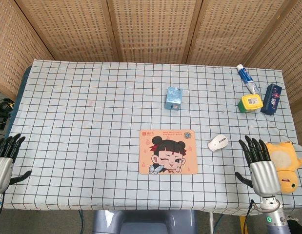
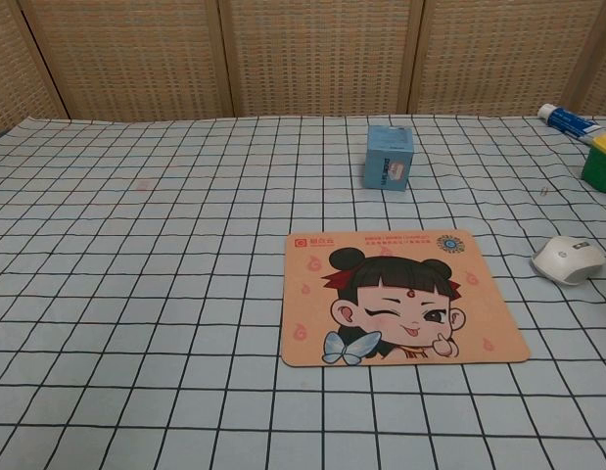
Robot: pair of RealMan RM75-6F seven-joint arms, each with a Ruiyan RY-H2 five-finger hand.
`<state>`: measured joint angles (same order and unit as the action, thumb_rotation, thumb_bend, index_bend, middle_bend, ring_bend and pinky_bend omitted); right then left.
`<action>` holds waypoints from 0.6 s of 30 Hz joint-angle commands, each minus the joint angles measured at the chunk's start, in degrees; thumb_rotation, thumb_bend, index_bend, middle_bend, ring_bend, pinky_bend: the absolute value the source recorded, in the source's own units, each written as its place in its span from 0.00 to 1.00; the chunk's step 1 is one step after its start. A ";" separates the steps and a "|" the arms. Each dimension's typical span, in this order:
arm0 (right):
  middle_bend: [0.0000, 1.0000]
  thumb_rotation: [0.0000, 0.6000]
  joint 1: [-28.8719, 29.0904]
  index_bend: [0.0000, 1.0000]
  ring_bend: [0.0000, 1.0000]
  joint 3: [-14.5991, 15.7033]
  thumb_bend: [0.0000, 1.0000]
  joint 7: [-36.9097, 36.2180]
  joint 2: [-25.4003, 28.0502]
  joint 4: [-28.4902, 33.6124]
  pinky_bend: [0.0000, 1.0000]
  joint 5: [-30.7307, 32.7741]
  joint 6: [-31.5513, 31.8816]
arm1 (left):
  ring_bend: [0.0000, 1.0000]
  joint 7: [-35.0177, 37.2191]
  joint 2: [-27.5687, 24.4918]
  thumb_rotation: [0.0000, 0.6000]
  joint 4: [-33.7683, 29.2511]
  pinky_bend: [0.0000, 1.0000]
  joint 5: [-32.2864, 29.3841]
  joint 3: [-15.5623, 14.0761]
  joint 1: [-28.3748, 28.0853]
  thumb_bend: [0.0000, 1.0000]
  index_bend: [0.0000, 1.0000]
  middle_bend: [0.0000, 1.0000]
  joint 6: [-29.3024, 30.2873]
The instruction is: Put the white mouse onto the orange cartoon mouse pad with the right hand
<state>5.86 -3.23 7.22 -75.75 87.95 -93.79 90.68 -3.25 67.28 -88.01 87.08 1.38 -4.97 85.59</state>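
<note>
The white mouse (image 1: 218,142) (image 2: 568,259) lies on the checked cloth just right of the orange cartoon mouse pad (image 1: 167,151) (image 2: 400,297), a small gap between them. My right hand (image 1: 260,165) hovers at the table's front right, fingers spread and empty, a short way right of and nearer than the mouse. At the front left edge my left hand (image 1: 5,158) is also spread and holds nothing. Neither hand shows in the chest view.
A light blue box (image 1: 173,98) (image 2: 388,157) stands behind the pad. At the back right are a toothpaste tube (image 1: 247,78), a yellow-green box (image 1: 251,102) and a dark blue box (image 1: 271,99). A yellow plush toy (image 1: 284,160) lies beside my right hand.
</note>
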 commanded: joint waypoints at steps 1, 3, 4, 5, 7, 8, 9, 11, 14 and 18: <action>0.00 1.00 0.01 0.02 0.00 0.00 0.17 -0.01 0.00 0.00 0.00 0.02 -0.03 | 0.00 0.00 -0.01 1.00 0.02 0.00 0.00 0.01 -0.02 0.00 0.00 0.00 -0.04; 0.00 1.00 0.02 0.02 0.00 0.00 0.17 -0.03 0.00 -0.01 0.00 0.04 -0.09 | 0.00 0.01 0.00 1.00 0.05 0.00 -0.01 -0.01 -0.02 0.00 0.00 0.00 -0.07; 0.00 1.00 0.03 0.02 0.00 0.01 0.17 -0.05 0.00 -0.01 0.00 0.04 -0.11 | 0.00 0.03 0.00 1.00 0.05 0.00 -0.01 -0.02 -0.01 0.00 0.00 0.00 -0.06; 0.00 1.00 0.05 0.02 0.00 0.01 0.17 -0.09 0.00 0.02 0.00 0.01 -0.13 | 0.00 0.05 0.00 1.00 0.06 0.00 -0.01 -0.01 0.00 0.00 0.00 0.00 -0.05; 0.00 1.00 0.07 0.02 0.00 0.06 0.17 -0.20 0.04 0.07 0.00 -0.07 -0.15 | 0.00 0.11 -0.01 1.00 0.07 0.00 0.02 -0.02 0.01 0.00 0.00 0.00 -0.01; 0.00 1.00 0.08 0.02 0.00 0.07 0.17 -0.23 0.06 0.08 0.00 -0.10 -0.15 | 0.00 0.14 -0.02 1.00 0.08 0.00 0.03 -0.01 0.01 0.00 0.00 0.00 0.01; 0.00 1.00 0.10 0.02 0.00 0.11 0.17 -0.32 0.07 0.12 0.00 -0.22 -0.14 | 0.00 0.21 -0.02 1.00 0.08 0.00 0.01 0.02 0.01 0.00 0.00 0.00 0.03; 0.00 1.00 0.17 0.02 0.00 0.19 0.17 -0.43 0.10 0.08 0.00 -0.42 -0.19 | 0.00 0.35 -0.03 1.00 0.10 0.00 -0.08 0.10 -0.05 0.00 0.00 0.00 -0.07; 0.00 1.00 0.37 0.02 0.00 0.16 0.17 -0.71 0.09 -0.09 0.00 -0.32 -0.57 | 0.00 0.44 -0.03 1.00 0.16 0.00 -0.24 0.18 -0.14 0.00 0.00 0.00 -0.25; 0.00 1.00 0.84 0.02 0.00 0.21 0.17 -0.92 0.08 -0.42 0.00 -0.38 -1.35 | 0.00 0.65 -0.07 1.00 0.28 0.00 -0.48 0.31 -0.09 0.00 0.00 0.00 -0.19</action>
<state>6.62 -3.05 6.35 -75.67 87.59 -94.12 89.42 -2.60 67.21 -87.74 86.60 1.68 -5.07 85.39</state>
